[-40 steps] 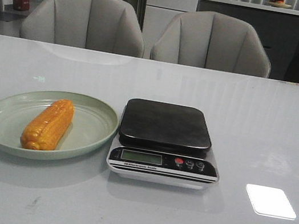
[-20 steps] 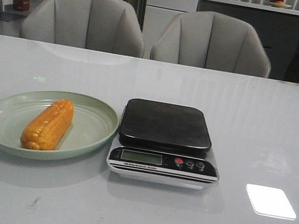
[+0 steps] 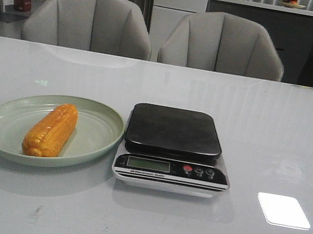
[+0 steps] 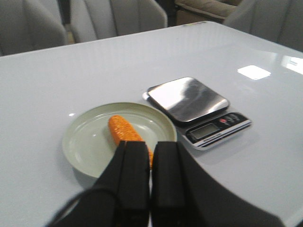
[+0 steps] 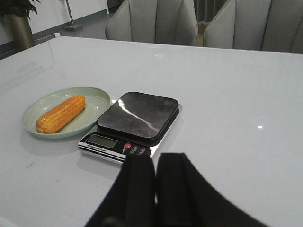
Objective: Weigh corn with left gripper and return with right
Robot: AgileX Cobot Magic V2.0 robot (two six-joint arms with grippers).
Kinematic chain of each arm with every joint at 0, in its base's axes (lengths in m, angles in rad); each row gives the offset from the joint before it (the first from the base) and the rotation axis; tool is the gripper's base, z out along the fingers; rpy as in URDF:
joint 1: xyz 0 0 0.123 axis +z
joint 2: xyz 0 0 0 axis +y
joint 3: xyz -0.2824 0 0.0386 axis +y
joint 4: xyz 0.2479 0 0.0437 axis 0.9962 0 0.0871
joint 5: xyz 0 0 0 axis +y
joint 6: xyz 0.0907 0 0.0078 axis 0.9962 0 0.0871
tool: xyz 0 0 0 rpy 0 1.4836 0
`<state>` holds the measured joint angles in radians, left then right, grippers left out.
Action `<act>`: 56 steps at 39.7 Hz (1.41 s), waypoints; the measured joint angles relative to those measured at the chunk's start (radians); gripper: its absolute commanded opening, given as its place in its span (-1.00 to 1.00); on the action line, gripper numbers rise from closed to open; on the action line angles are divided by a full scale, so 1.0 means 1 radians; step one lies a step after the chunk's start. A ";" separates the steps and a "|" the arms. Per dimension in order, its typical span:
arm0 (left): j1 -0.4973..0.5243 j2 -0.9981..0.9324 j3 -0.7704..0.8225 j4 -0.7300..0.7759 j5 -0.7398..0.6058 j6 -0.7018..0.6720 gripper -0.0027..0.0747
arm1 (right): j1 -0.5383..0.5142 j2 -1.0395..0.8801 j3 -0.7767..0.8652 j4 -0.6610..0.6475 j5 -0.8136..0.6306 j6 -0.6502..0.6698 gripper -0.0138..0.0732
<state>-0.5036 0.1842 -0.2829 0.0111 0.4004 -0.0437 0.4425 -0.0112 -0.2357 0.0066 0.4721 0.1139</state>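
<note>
The orange-yellow corn point(image 3: 51, 129) lies on a pale green plate point(image 3: 101, 120) left of the scale point(image 3: 172, 148), whose dark platform is bare. The corn also shows in the left wrist view point(image 4: 124, 131) and the right wrist view point(image 5: 61, 114). My left gripper point(image 4: 150, 147) is shut and empty, well above and short of the plate point(image 4: 85, 142), with its fingers hiding the corn's near end. My right gripper point(image 5: 155, 161) is shut and empty, above the table on the near side of the scale point(image 5: 137, 118). Neither gripper shows in the front view.
The white glossy table point(image 3: 274, 138) carries only the plate and the scale. Two grey chairs point(image 3: 88, 20) stand behind its far edge. A bright light reflection point(image 3: 283, 210) lies on the table right of the scale.
</note>
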 measured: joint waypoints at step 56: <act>0.432 -0.190 0.290 0.002 -0.375 -0.001 -0.61 | 0.000 0.000 0.000 0.000 0.002 -0.002 -0.33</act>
<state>-0.0718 -0.0057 0.0068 0.0134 0.0258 -0.0447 0.4425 -0.0112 -0.2357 0.0066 0.4738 0.1122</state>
